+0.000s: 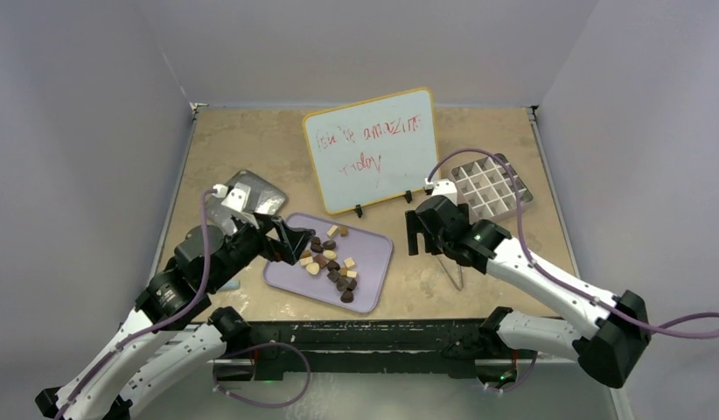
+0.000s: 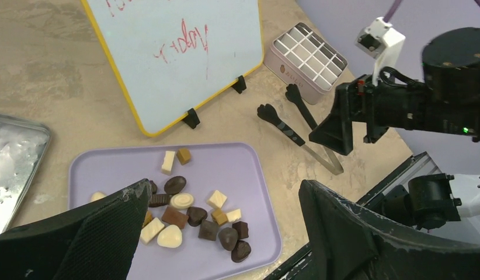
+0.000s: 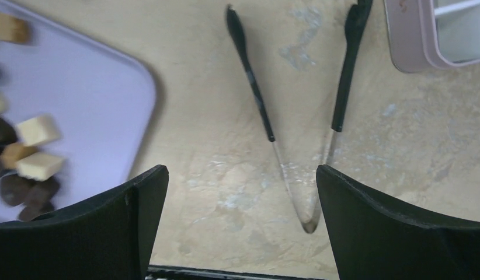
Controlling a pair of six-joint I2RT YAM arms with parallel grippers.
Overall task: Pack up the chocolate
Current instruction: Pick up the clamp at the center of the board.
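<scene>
The chocolate (image 1: 331,259) is a loose pile of dark, tan and cream pieces on a lavender tray (image 1: 374,253). My left gripper (image 1: 291,241) hovers open over the tray's left end, and in its wrist view the chocolate (image 2: 194,214) lies below the spread left gripper (image 2: 223,186). The pale pink gridded box (image 1: 489,186) stands at the back right with nothing visible in its cells. My right gripper (image 1: 415,236) is open above black-tipped metal tongs (image 3: 255,93) lying on the table. The right gripper (image 3: 240,169) holds nothing. The tongs' hinge end lies near the right finger.
A yellow-framed whiteboard (image 1: 371,149) with red writing stands behind the tray. A shiny metal tin lid (image 1: 247,196) lies at the left. The tongs (image 2: 296,131) lie between tray and box (image 2: 308,55). The table's near edge is closer to me than both grippers.
</scene>
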